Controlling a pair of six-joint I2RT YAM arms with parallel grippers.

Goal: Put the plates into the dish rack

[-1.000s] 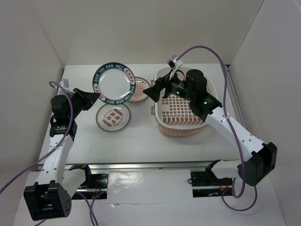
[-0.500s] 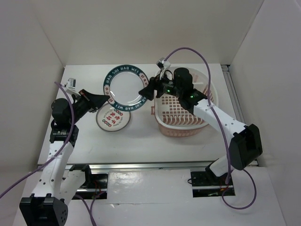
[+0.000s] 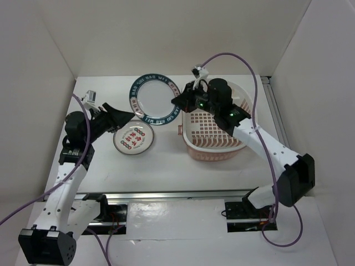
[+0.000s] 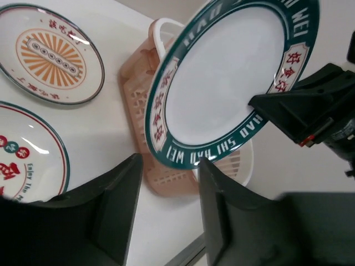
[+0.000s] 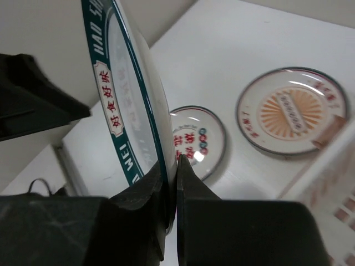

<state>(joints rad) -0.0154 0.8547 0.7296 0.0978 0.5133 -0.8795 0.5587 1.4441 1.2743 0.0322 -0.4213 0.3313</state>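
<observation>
- Blue-green plate (image 3: 152,100) is in the air, just left of the dish rack (image 3: 213,149), clear of the table (image 3: 166,166). It is tilted, face up toward the top camera.
- Right gripper (image 3: 178,103) is pressed together on the blue-green plate's rim, on the edge nearest the dish rack. The right wrist view shows the rim edge-on, pinched between both fingers (image 5: 186,177).
- Left gripper (image 3: 124,117) sits at the rim farthest from the dish rack, jaws spread. In the left wrist view the lower rim lies beyond the gap between its fingers (image 4: 125,188), with no contact that I can make out.
- Judgement: the right arm alone carries the blue-green plate.
- Key relation: the dish rack lies directly on the right gripper's side, with its opening beneath that wrist. The right arm is the nearer one, and the coming move is probably a short swing toward the dish rack, then down.
- Judgement: the rim should enter edge first.
- White plate with red characters (image 3: 133,138) lies flat, left of the dish rack.
- Orange sunburst plate (image 5: 291,111) lies flat beside the dish rack's left wall.
</observation>
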